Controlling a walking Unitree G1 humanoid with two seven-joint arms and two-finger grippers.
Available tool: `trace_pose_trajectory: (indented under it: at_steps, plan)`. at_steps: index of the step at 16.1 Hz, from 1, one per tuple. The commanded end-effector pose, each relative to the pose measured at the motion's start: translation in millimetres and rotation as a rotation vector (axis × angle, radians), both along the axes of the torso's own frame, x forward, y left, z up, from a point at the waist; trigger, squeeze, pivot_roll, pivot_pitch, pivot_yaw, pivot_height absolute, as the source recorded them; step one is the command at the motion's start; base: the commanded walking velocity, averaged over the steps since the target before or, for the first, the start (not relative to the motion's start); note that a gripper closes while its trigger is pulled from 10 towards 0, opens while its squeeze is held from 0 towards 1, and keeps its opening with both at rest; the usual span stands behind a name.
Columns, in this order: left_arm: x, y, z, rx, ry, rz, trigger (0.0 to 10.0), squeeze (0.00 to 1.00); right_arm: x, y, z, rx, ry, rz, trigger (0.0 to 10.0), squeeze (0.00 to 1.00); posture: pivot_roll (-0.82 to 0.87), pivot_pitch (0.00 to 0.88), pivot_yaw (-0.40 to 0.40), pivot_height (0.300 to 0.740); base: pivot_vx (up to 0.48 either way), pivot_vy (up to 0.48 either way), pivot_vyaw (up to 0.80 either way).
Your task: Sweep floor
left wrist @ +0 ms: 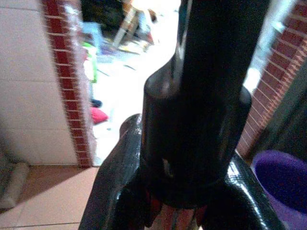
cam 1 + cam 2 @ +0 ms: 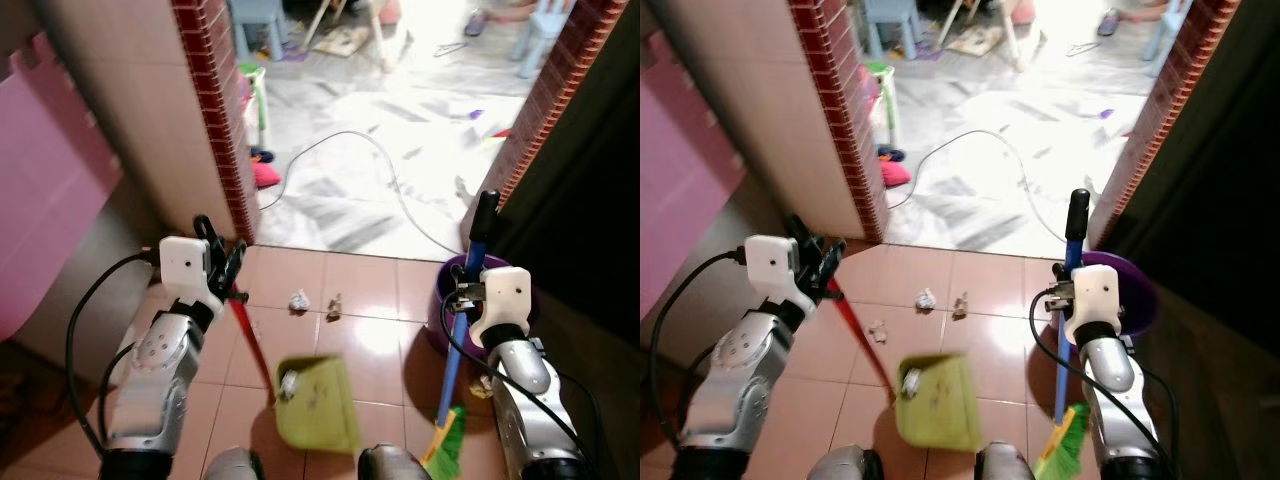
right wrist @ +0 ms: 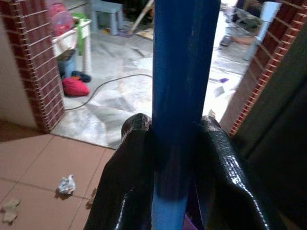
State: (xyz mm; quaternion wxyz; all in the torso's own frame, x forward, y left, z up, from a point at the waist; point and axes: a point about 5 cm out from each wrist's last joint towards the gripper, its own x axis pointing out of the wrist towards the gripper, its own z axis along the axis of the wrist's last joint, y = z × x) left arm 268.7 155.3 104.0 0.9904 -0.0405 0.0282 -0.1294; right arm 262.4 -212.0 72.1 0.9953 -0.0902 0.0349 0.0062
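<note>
While my left jaws [image 2: 222,262] clenched the dustpan [image 2: 318,402] handle and my right jaws [image 2: 470,296] gripped the broom [image 2: 458,345], scraps [image 2: 299,299] beyond the dustpan risked scattering under a hard sweep.

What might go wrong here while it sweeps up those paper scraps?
Three things look risky. The green dustpan already carries a scrap and seems tilted, so it may spill as the left hand moves its red handle. The purple bucket stands right beside the broom that the right hand holds, so a wide stroke could knock it. The crumpled scraps lie near the doorway, and a push could send them toward the cable beyond.
</note>
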Motion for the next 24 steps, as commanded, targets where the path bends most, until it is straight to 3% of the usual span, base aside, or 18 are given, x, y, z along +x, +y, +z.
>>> trace_pose_trajectory:
  at_steps: [1, 8, 14, 21, 24]
  plan:
    - [1.0, -7.3, 17, -0.026, -0.052, -0.053, 10.0, 0.00, -0.7, -3.3, -1, 0.005, -0.005, -0.027, 10.0, 0.00, -0.14, 0.000, 0.048, 0.740, 0.000, 0.000, -0.80]
    - [9.6, -17.6, 26, -0.144, -0.061, -0.035, 10.0, 0.00, -2.8, -2.4, -3, 0.004, -0.002, -0.002, 10.0, 0.00, -0.17, 0.000, 0.027, 0.740, 0.000, 0.359, -0.78]
    - [15.6, -10.8, 24, -0.135, -0.051, 0.018, 10.0, 0.00, -8.1, -8.5, -6, -0.010, 0.007, -0.021, 10.0, 0.00, -0.17, 0.000, 0.044, 0.740, 0.000, 0.480, 0.00]
    - [17.7, -14.1, 25, -0.104, -0.060, -0.022, 10.0, 0.00, -3.9, -5.5, -10, 0.018, 0.001, -0.088, 10.0, 0.00, -0.15, 0.000, 0.080, 0.740, 0.000, 0.000, 0.00]
    - [27.8, -2.0, 26, -0.085, -0.079, 0.069, 10.0, 0.00, -8.6, -7.4, -14, 0.018, 0.007, -0.135, 10.0, 0.00, -0.15, 0.000, 0.085, 0.740, 0.000, 0.000, 0.00]
